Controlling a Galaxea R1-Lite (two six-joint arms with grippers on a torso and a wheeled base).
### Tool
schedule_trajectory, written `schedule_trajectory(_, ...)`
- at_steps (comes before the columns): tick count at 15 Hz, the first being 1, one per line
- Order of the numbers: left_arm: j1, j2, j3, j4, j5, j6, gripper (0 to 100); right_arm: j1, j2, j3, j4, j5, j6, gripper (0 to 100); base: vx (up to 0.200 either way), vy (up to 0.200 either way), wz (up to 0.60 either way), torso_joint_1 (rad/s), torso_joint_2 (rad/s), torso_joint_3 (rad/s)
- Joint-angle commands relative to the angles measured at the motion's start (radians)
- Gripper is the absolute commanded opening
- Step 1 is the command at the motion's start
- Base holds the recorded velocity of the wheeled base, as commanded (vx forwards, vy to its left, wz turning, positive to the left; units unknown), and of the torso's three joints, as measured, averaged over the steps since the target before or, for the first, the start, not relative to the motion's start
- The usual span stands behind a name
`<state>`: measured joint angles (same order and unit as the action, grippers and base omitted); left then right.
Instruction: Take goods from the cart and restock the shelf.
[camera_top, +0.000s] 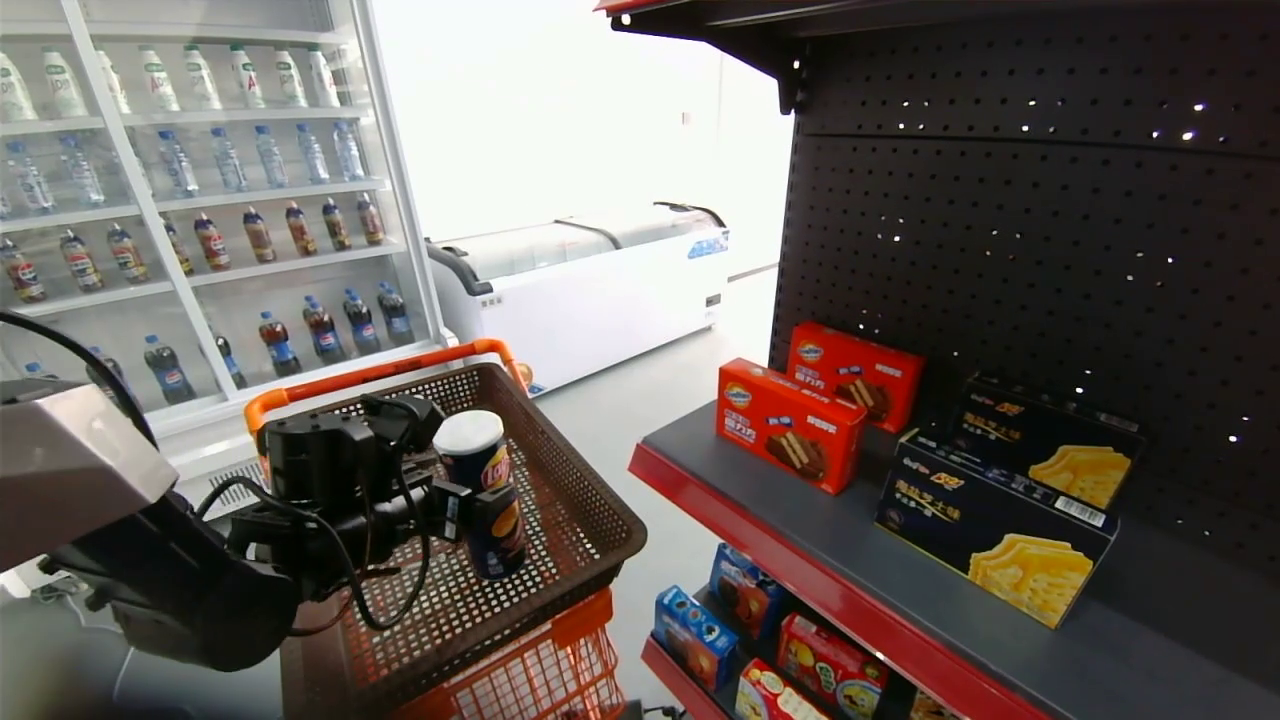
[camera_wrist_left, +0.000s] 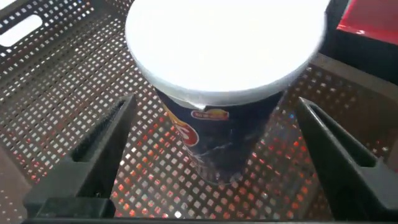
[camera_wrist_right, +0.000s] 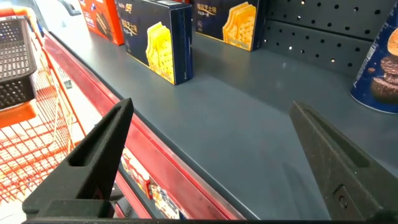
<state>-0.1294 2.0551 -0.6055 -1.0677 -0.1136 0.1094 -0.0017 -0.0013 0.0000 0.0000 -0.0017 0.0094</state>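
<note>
The shelf (camera_top: 800, 530) filled the right side, a dark grey board with a red front edge under a black perforated back panel; its top and right end were cut off. On the far left stood a glass-door cooler (camera_top: 200, 200) of bottles, their labels too small to read, and a white chest freezer (camera_top: 590, 290) stood beyond the cart.

The cart (camera_top: 600, 520) stood left of the shelf, a brown mesh basket with an orange handle; its near left corner was hidden behind the left arm.

On the shelf board, two dark blue boxes (camera_top: 995, 540) picturing yellow biscuits stood one behind the other. Left of them were two red boxes (camera_top: 790, 425) picturing chocolate wafers. The writing on all four boxes was not legible. Smaller packets (camera_top: 700, 625) on the lower shelf were partly hidden by the board above.

The can (camera_top: 490, 490) of chips stood upright inside the cart's basket. It was a dark blue tube with a white lid and a red-and-yellow logo.

The left gripper (camera_wrist_left: 216, 104) sat beside the can, its fingers (camera_wrist_left: 102, 143) spread to either side, with gaps between them and the tube. The right gripper (camera_wrist_right: 212, 106) hung above the bare shelf board, its fingers (camera_wrist_right: 93, 155) wide apart and holding nothing.
</note>
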Motion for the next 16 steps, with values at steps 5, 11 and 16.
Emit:
schedule_trajectory(5, -0.015, 0.158, -0.054, -0.089, 0.057, 0.001, 100, 0.000, 0.001, 0.000, 0.000, 0.000, 0.000, 100, 0.000, 0.000, 0.00, 0.000, 0.00, 0.000)
schedule_trajectory(11, -0.018, 0.200, -0.082, -0.098, 0.069, 0.019, 100, 0.000, 0.001, 0.000, 0.000, 0.000, 0.000, 100, 0.000, 0.000, 0.00, 0.000, 0.00, 0.000)
schedule_trajectory(16, -0.021, 0.201, -0.132, -0.089, 0.117, 0.016, 0, 0.000, 0.001, 0.000, 0.000, -0.001, 0.000, 100, 0.000, 0.000, 0.00, 0.000, 0.00, 0.000)
